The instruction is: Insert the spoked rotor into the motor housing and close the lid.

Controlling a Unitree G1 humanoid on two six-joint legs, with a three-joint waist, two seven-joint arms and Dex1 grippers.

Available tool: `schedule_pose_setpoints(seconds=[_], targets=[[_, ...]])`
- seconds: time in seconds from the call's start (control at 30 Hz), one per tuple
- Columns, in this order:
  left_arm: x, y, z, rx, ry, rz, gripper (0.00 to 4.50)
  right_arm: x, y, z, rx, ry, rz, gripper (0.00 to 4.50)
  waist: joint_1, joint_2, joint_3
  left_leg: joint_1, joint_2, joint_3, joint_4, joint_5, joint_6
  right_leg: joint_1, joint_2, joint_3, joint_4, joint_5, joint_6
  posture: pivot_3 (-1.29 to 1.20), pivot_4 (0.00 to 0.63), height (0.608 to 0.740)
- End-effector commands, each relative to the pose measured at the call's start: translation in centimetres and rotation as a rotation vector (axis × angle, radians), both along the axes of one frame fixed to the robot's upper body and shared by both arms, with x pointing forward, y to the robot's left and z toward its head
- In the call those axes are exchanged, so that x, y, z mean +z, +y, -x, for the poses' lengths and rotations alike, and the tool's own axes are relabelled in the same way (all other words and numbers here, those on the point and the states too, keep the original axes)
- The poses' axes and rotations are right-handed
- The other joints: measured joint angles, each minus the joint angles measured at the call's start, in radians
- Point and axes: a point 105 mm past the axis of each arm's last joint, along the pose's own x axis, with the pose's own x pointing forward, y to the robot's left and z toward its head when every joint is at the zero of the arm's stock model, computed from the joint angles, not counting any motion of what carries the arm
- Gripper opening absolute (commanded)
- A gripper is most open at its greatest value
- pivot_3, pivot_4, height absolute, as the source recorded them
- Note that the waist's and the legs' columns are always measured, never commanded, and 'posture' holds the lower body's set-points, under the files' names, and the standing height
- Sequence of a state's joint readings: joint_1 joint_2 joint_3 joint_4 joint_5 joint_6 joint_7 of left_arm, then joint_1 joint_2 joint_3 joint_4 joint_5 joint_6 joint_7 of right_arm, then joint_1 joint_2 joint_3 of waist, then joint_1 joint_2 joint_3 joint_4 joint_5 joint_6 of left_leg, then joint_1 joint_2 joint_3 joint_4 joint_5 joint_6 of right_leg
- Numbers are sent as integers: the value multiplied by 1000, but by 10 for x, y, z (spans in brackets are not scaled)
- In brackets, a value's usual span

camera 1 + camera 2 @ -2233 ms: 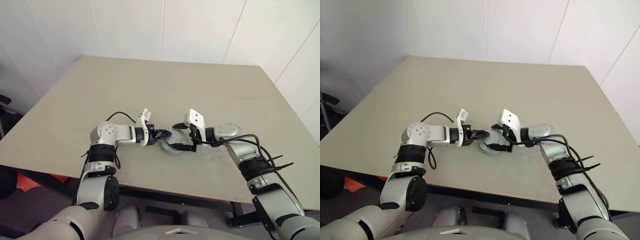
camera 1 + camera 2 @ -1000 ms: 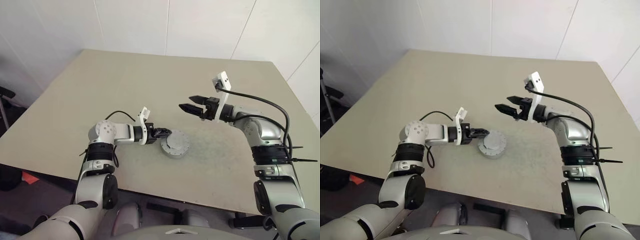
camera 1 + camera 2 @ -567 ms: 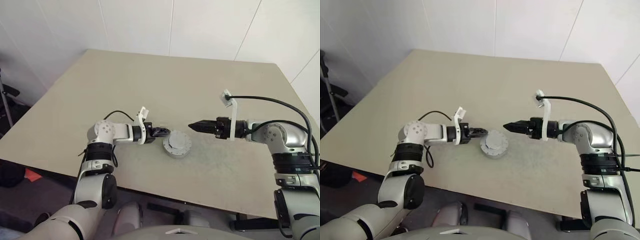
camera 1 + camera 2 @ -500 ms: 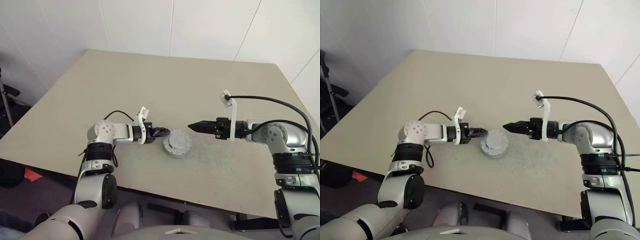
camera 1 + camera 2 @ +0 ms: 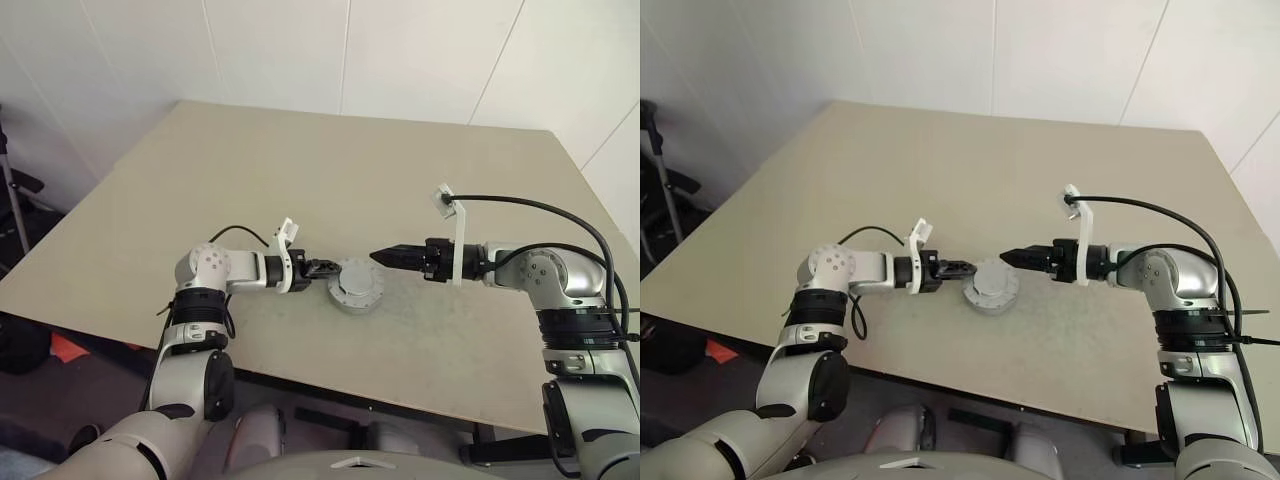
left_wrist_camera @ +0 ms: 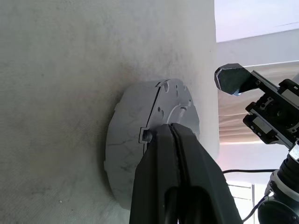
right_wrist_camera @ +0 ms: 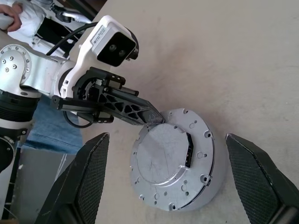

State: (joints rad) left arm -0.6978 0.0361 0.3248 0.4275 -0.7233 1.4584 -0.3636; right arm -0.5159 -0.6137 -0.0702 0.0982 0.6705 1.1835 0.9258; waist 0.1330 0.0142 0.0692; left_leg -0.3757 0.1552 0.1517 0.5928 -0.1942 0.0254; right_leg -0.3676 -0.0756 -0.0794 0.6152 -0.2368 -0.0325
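Near edge of the beige table [image 5: 200,160]: short round silver-grey motor housing [image 5: 355,287] sitting flat, its plain grey hinged lid [image 7: 161,156] now down and covering it; spoked rotor out of sight, presumably shut inside. At nine o'clock of the housing, left gripper [image 5: 322,267] with black fingers [image 6: 180,158] pressed together, tips touching the seam where lid meets housing wall, shifted slightly over the last two seconds. At three o'clock, right gripper [image 5: 385,256] with fingers [image 7: 86,175] spread wide and empty, pointing at the housing from just beside it; two seconds ago down on the housing, a second ago lifted far toward one o'clock, since then dropped back low and rolled. Likely meaning: lid closed and released, task near done; only a last press or check remaining.
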Motion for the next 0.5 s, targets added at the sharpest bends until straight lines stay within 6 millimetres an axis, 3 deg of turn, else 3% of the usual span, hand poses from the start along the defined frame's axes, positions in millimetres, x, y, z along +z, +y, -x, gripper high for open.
schedule_pose_setpoints(seconds=[0.03, 0.33, 0.5], targets=[[3, 2, -2, -2, -15, -2, 0, 11, -5, -2, -23, -19, -41, 4480, 1, 0, 0, 0, 0, 0, 0, 0, 0, 0, 0, 0, 0, 0, 0, 0, 0, 740], [3, 6, -5, 15, -21, -13, 0, -9, -28, 11, -97, 199, -117, 4480, 3, 0, 0, 1, 0, 0, 0, 0, 0, 1, 0, 0, 0, 0, 0, 0, 0, 740], [1, 7, -5, 22, -20, -15, 0, -15, -21, 29, -51, 276, -142, 4480, 3, 0, 0, 2, 0, 0, 0, 0, -1, 2, 0, 0, 0, 0, 0, 0, 0, 740]])
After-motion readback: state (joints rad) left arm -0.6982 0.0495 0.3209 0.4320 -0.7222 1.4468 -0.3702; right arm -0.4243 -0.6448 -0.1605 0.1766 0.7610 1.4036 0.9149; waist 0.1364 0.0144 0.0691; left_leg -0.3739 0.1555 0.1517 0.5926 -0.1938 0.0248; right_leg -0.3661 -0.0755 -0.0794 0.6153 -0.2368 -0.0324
